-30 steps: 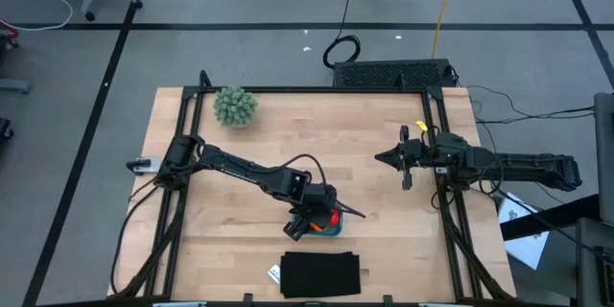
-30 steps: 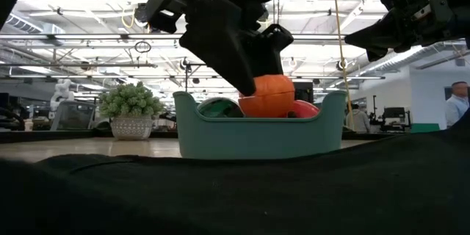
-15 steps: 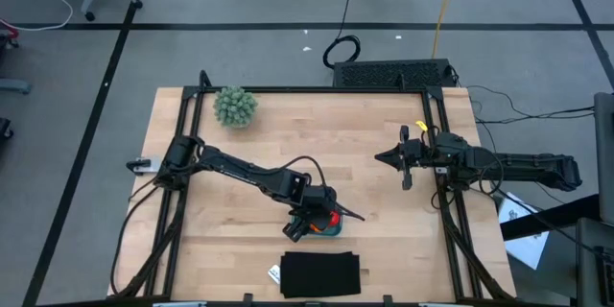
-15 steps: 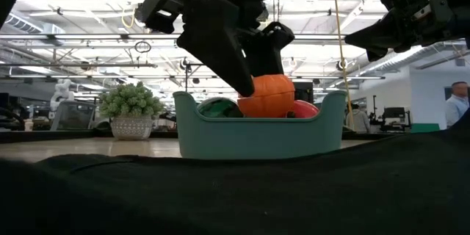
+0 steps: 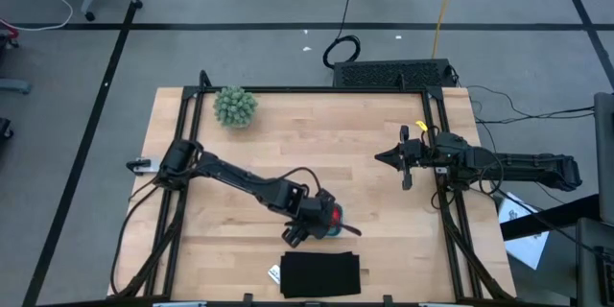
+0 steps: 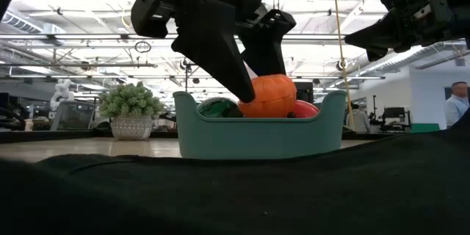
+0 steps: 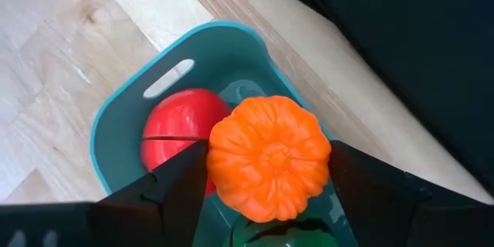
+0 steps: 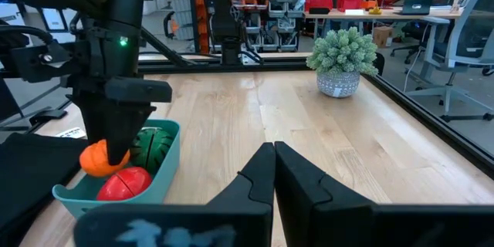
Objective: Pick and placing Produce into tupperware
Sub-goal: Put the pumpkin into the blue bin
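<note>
The teal-blue tupperware (image 5: 331, 234) (image 6: 257, 136) stands near the table's near edge, beside the black rectangle. The red piece (image 7: 174, 135) and the dark green striped piece (image 6: 218, 107) lie inside it. My left gripper (image 5: 321, 219) (image 7: 266, 170) is over the tupperware, part open around the orange round piece (image 7: 266, 158) (image 6: 270, 97), which sits at rim height above the other two. My right gripper (image 5: 384, 157) (image 8: 274, 162) hovers shut over the table's right side, well away from the tupperware. My left gripper has the orange piece between its two open fingers, one on each of its ribbed sides (image 7: 216, 162). The fingers (image 6: 220, 59) come from above, slanting down into the tupperware. I cannot tell whether the piece rests on the red and green pieces below it.
A black flat rectangle (image 5: 320, 274) lies at the near edge just before the tupperware, with a small white label (image 5: 273, 273) to its left. The pale-green fuzzy ball plant (image 5: 234, 106) (image 8: 343, 58) stands at the far left corner. Bare wood lies between.
My left gripper has shifted slightly toward the table's near edge and tipped a little while still open around the orange piece in the tupperware. The orange piece has stayed at about the same height in the tupperware.
</note>
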`<state>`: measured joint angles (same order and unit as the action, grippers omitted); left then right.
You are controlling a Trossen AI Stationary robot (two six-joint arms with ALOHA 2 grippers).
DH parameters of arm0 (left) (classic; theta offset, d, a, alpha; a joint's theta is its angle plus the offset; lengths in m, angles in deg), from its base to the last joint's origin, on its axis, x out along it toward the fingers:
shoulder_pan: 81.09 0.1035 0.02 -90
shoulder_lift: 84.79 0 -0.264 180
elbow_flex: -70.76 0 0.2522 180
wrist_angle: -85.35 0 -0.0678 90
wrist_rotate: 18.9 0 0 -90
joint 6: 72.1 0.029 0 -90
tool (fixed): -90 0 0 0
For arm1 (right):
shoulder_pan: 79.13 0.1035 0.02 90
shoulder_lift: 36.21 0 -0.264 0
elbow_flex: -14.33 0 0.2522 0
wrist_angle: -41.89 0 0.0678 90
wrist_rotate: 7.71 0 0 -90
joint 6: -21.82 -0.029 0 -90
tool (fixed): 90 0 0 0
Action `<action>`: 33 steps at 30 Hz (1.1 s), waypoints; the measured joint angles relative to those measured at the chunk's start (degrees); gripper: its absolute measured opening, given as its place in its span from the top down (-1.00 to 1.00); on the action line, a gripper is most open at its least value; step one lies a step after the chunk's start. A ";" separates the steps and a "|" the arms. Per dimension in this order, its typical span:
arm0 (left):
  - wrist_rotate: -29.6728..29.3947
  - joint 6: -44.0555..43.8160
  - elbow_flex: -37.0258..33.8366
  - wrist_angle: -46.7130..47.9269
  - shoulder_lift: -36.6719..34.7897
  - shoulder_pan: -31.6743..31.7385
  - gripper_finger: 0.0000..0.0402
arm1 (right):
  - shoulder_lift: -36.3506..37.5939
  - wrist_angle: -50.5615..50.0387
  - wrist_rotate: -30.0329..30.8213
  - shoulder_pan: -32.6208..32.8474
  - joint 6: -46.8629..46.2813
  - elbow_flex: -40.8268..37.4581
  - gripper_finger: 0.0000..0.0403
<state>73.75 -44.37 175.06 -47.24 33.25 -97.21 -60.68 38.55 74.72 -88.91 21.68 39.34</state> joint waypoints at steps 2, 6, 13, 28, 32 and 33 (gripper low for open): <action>-0.49 -0.02 0.00 -0.01 0.00 -0.36 -0.28 | 0.01 0.00 0.00 0.02 0.00 0.00 1.00; -0.80 -0.46 0.00 -0.03 0.00 -1.08 -0.28 | 0.00 0.02 0.00 0.02 0.00 0.00 1.00; -1.29 -0.90 0.00 -0.39 0.00 -1.40 -0.28 | 0.00 0.00 0.00 0.02 -0.01 0.00 1.00; -2.96 -0.04 -5.40 -6.36 -0.02 -1.37 -0.28 | 0.01 0.00 0.01 0.00 0.52 0.00 1.00; -2.99 -0.21 -5.46 -6.93 -0.02 -1.33 -0.28 | -0.01 0.00 0.01 0.01 0.61 0.00 1.00; -2.99 0.03 -5.46 -6.93 -0.02 -1.33 -0.28 | -0.02 0.00 0.02 0.02 0.61 0.00 1.00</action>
<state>70.76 -44.34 169.60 -54.17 33.22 -98.54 -60.70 38.55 74.74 -88.89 22.29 39.34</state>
